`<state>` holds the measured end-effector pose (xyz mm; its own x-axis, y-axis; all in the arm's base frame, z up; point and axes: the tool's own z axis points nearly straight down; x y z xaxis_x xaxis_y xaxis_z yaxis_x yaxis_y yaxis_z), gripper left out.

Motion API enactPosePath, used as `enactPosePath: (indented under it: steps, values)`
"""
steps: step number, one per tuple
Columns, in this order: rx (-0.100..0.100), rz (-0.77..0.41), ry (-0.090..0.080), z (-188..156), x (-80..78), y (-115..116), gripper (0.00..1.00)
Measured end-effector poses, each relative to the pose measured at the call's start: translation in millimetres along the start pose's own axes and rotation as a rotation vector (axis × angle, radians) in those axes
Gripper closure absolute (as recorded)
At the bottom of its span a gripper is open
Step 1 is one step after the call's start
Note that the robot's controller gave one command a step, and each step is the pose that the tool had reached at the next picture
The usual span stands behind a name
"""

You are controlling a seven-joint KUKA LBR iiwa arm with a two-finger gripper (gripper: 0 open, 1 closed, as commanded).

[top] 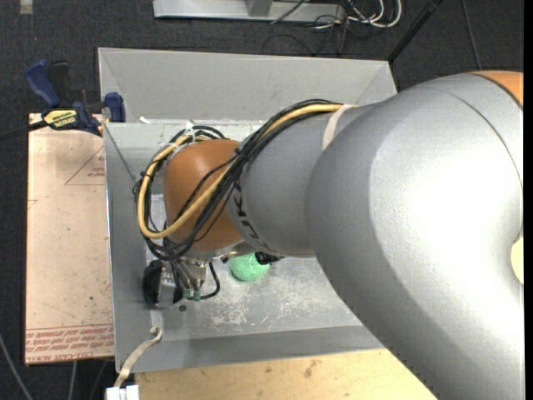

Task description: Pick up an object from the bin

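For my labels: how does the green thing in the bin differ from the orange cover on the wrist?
The green thing is small and pale green; the orange cover is far larger and brownish orange. Cables cross the orange cover; the green thing lies bare, partly under the arm. Both look rounded.

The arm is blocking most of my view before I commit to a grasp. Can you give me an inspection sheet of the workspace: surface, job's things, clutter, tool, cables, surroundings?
Surface: grey metal bin, its bare floor scuffed white; the arm covers much of it.
Job's things: one small rounded green object near the view's lower side of the bin, partly under the arm.
Clutter: nothing seen.
Grippers: tool low in the bin's lower-left corner, left of the green object, not over it; its state is hidden.
Cables: yellow and black cables loop round the orange wrist cover.
Surroundings: dark floor; loose cables beyond the bin's far wall.
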<state>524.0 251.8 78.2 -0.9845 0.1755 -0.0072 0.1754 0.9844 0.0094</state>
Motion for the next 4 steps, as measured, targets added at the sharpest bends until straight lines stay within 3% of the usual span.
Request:
enactPosePath:
  steps: [1, 2, 3, 4]
  values:
    - [0.000, 0.001, 0.000, -0.1, -0.1, 0.0, 1.00]
    - [0.003, -0.010, 0.003, -11.1, -15.9, -3.6, 1.00]
    - [0.006, -0.005, 0.004, -12.9, -20.9, -8.5, 1.00]
    - [0.008, 0.018, 0.005, -121.8, -37.0, -5.1, 1.00]
